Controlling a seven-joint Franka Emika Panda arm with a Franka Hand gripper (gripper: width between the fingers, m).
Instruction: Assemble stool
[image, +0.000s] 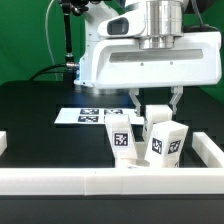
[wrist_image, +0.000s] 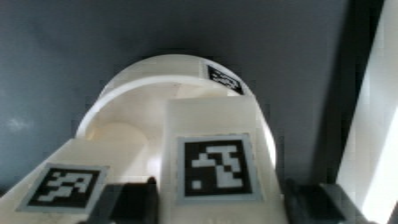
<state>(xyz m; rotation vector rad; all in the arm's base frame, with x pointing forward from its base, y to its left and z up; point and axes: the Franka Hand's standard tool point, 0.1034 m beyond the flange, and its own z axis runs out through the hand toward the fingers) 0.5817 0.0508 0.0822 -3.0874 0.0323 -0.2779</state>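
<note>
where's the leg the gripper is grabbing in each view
Exterior view: the held leg stands just under the gripper, right of centre, behind two tagged legs.
Wrist view: the same leg fills the centre, running away from the camera between the fingers.
Shared landmark: the white border rail, the bright strip in the wrist view.

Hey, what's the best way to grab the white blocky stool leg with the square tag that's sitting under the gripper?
Probably from above, across the upper part of the white blocky stool leg, as the gripper does now: it looks upright, and its flat opposing sides suit the two fingers, shut on it.
</note>
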